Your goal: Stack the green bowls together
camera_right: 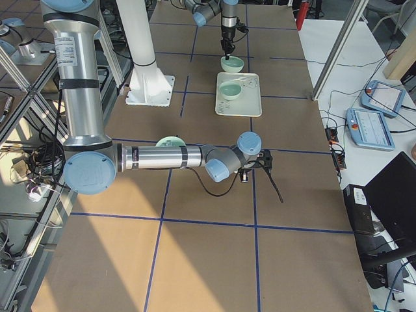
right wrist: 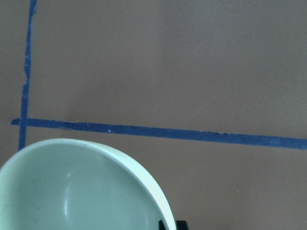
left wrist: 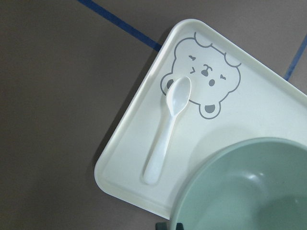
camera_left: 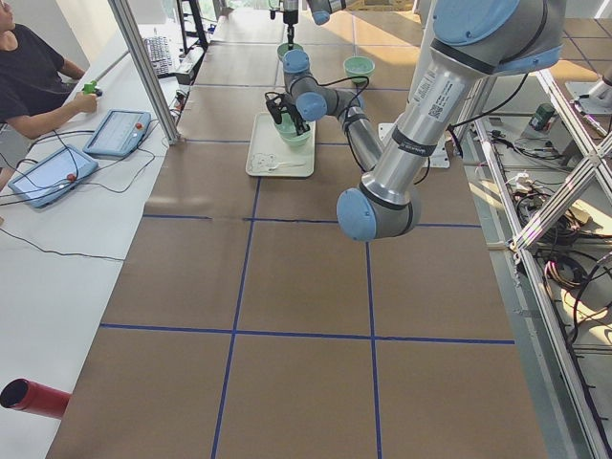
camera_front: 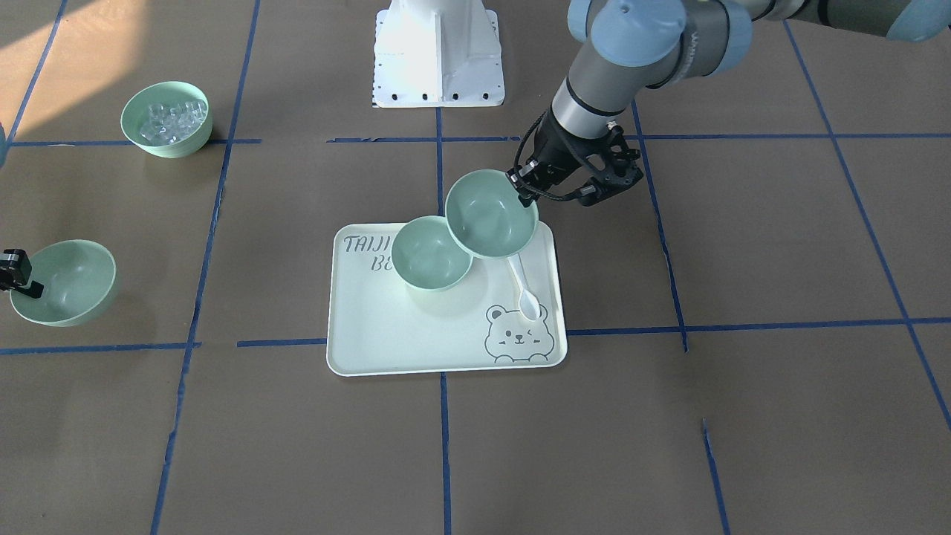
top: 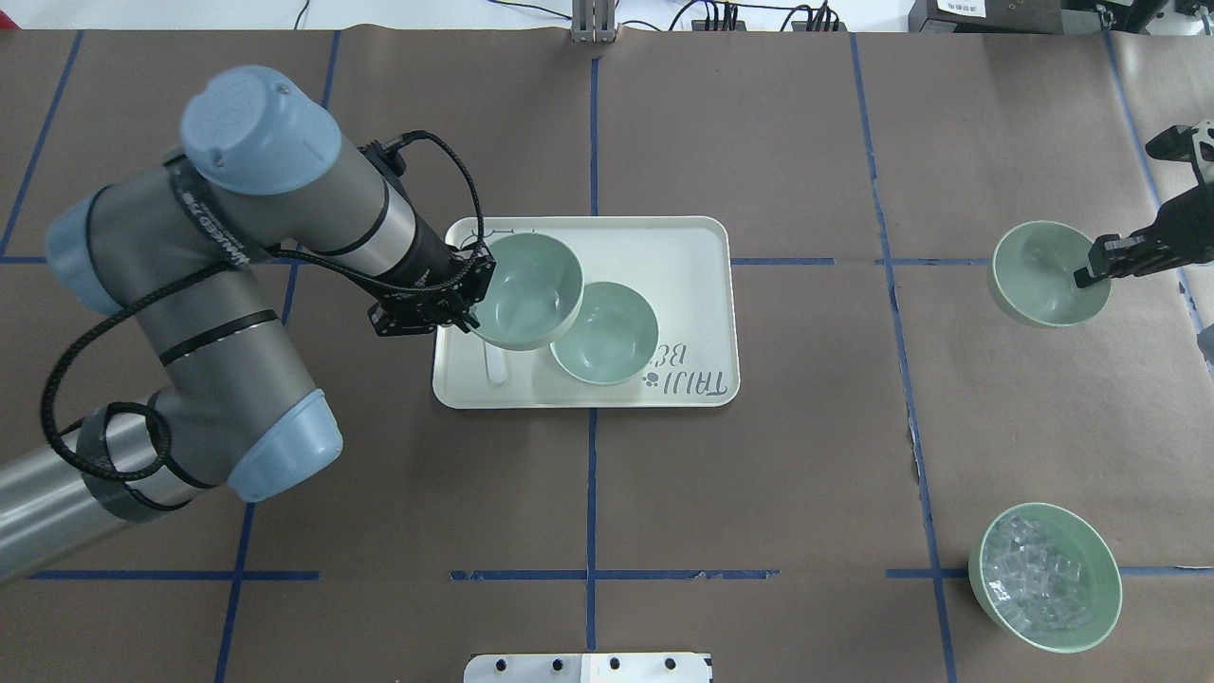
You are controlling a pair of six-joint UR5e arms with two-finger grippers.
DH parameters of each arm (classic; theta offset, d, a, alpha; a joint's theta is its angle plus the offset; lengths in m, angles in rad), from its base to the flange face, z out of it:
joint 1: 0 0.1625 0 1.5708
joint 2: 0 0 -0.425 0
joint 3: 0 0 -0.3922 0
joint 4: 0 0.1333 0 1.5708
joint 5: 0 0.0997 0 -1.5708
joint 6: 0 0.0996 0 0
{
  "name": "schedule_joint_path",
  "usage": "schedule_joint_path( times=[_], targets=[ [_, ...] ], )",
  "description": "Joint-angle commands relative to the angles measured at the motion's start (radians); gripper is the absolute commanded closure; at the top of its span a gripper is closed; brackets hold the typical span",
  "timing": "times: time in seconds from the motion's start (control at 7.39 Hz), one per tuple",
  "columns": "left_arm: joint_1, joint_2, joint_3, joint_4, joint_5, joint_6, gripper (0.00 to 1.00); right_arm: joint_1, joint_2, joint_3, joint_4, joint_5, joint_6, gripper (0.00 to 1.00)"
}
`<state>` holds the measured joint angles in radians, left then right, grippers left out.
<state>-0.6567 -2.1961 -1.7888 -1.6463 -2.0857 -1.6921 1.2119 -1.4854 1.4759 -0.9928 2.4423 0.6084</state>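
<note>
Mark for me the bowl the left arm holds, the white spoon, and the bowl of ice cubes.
held bowl (camera_front: 490, 215), front-facing view, inner floor.
spoon (left wrist: 165, 136), left wrist view, mid-handle.
bowl of ice cubes (top: 1105, 579), overhead view, bare inner wall.

We log the left arm (top: 313, 204): silver-grey tubes, pale blue joint caps (top: 261, 119), black lettering (top: 213, 223), black cable (top: 460, 175) looping to the black left gripper (top: 474, 299). Right arm (camera_right: 156, 158) same colours. White base (camera_front: 438, 52), dark screw holes (camera_front: 425, 96).

Three upright mint-green bowls (camera_front: 432, 256), unstacked
</note>
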Motion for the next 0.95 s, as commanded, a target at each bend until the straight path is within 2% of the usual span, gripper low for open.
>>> schedule_joint_path(
  times=[0.0, 0.41, 0.81],
  targets=[
    [0.048, -0.080, 0.121, -0.042, 0.027, -0.012, 1.00, 0.055, 0.030, 0.000, -0.001, 0.079, 0.008, 1.00],
    [0.068, -0.088, 0.173, -0.127, 0.027, -0.012, 1.00, 0.061, 0.031, 0.021, -0.004, 0.089, 0.008, 1.00],
    [0.068, -0.102, 0.206, -0.142, 0.027, -0.011, 1.00, 0.063, 0.031, 0.021, -0.003, 0.089, 0.008, 1.00]
  ],
)
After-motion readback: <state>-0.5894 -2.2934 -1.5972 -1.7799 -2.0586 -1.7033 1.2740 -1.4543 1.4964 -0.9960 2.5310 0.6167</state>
